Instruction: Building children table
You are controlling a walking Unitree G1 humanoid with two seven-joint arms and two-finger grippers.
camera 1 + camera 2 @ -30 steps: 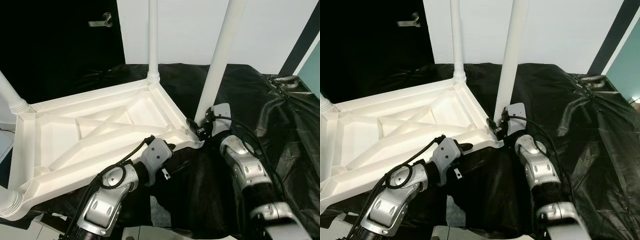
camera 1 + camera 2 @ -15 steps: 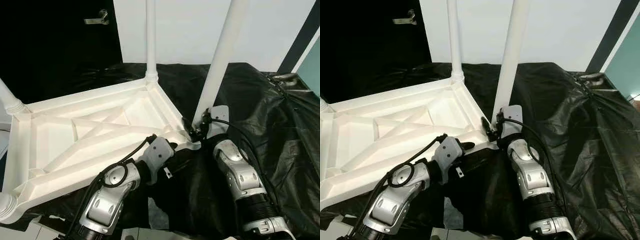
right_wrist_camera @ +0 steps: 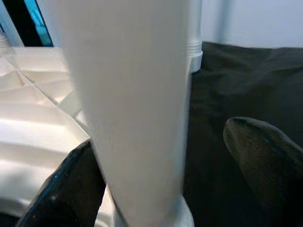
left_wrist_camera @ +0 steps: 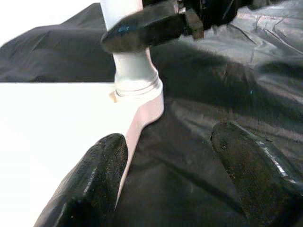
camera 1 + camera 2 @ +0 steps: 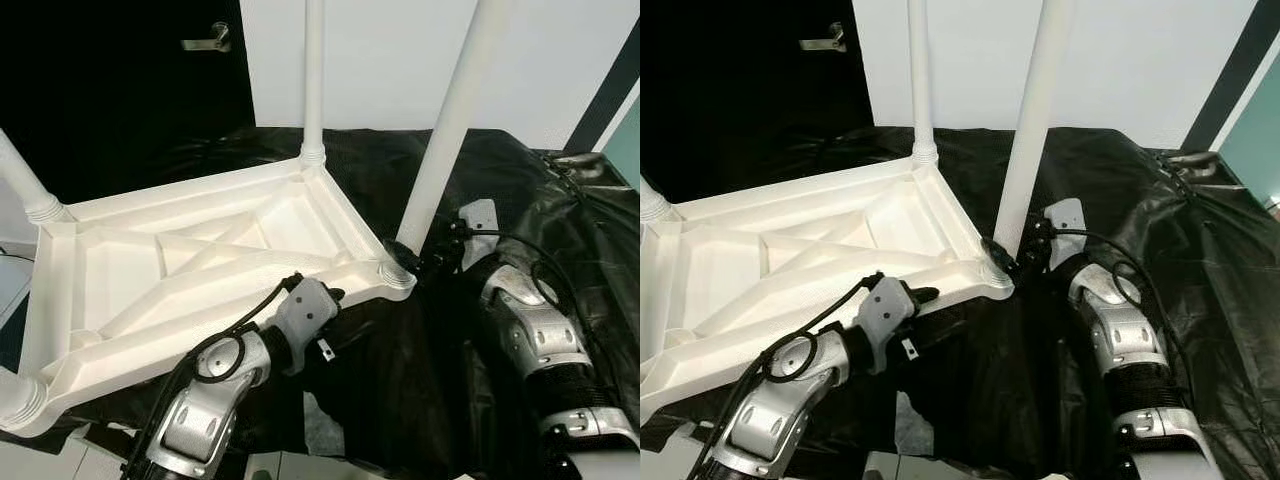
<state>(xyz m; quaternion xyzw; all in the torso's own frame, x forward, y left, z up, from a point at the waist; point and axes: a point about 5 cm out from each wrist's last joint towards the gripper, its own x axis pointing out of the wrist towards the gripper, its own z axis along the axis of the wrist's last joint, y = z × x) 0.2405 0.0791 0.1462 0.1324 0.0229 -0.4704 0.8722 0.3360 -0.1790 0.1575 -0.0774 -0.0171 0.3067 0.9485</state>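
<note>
A white plastic children's table (image 5: 190, 265) lies upside down on a black sheet (image 5: 520, 160). Its legs stand up from the corners. The near-right leg (image 5: 445, 130) sits in its corner socket, its collar (image 4: 135, 82) showing. My right gripper (image 5: 425, 262) is at that leg's base, open, with the leg (image 3: 137, 94) between its fingers; one finger (image 3: 78, 184) rests against it and the other stands apart. My left gripper (image 5: 335, 297) is low at the table's near edge, just left of that corner. It is open (image 4: 169, 134), one finger (image 4: 90, 184) over the white rim and one over the sheet.
Another leg (image 5: 313, 80) rises at the far corner, and one (image 5: 25, 190) at the left corner. A black door with a handle (image 5: 205, 42) stands behind on the left, beside a white wall. The sheet hangs crumpled on the right (image 5: 580, 200).
My right arm has swung out to the right while its fingers stay by the leg's base, so the collar now shows. The left arm holds its place. The camera shifted slightly.
</note>
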